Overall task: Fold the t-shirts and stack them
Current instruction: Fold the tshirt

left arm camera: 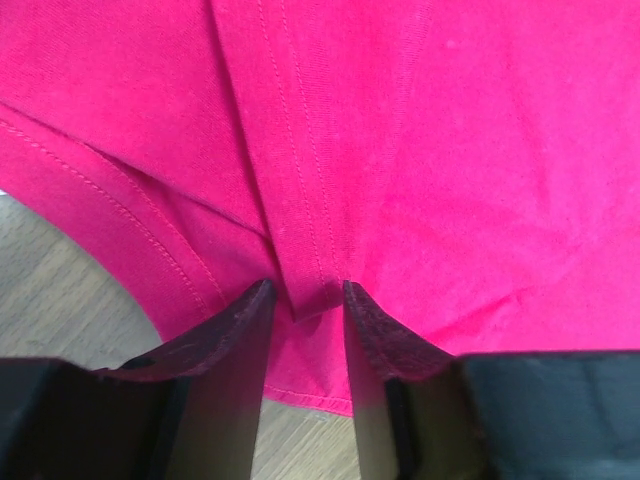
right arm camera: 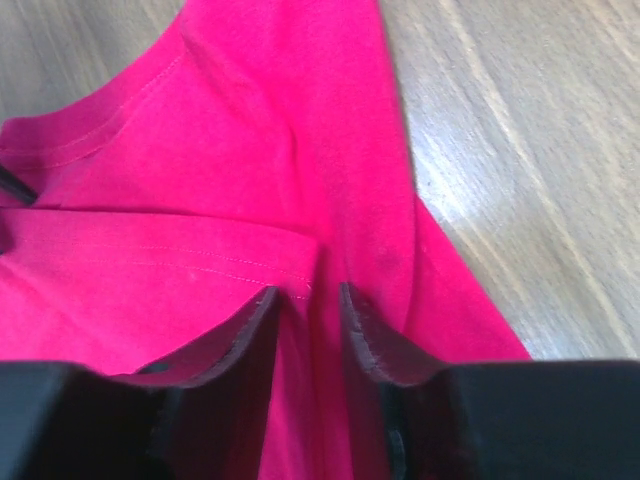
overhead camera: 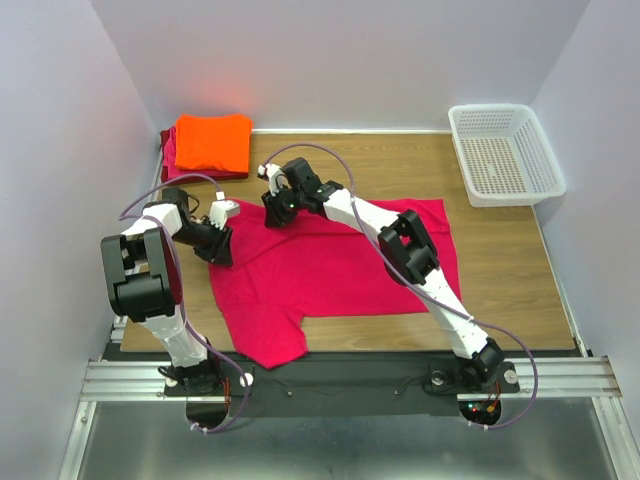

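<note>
The magenta-pink t-shirt [overhead camera: 340,265] lies spread on the wooden table, one sleeve hanging toward the near edge. My left gripper [overhead camera: 222,250] is at the shirt's left edge, its jaws narrowed on a fold of the pink cloth [left arm camera: 300,200] between the fingertips [left arm camera: 255,300]. My right gripper [overhead camera: 273,214] is at the shirt's far left corner near the collar, its jaws narrowed on a ridge of pink cloth [right arm camera: 330,200]. The folded bright orange t-shirt [overhead camera: 212,142] lies on the darker red t-shirt [overhead camera: 169,155] at the back left.
A white plastic mesh basket [overhead camera: 505,150] stands at the back right corner. Bare wood table [overhead camera: 500,270] shows to the right of the shirt. Grey walls close in the left, back and right sides.
</note>
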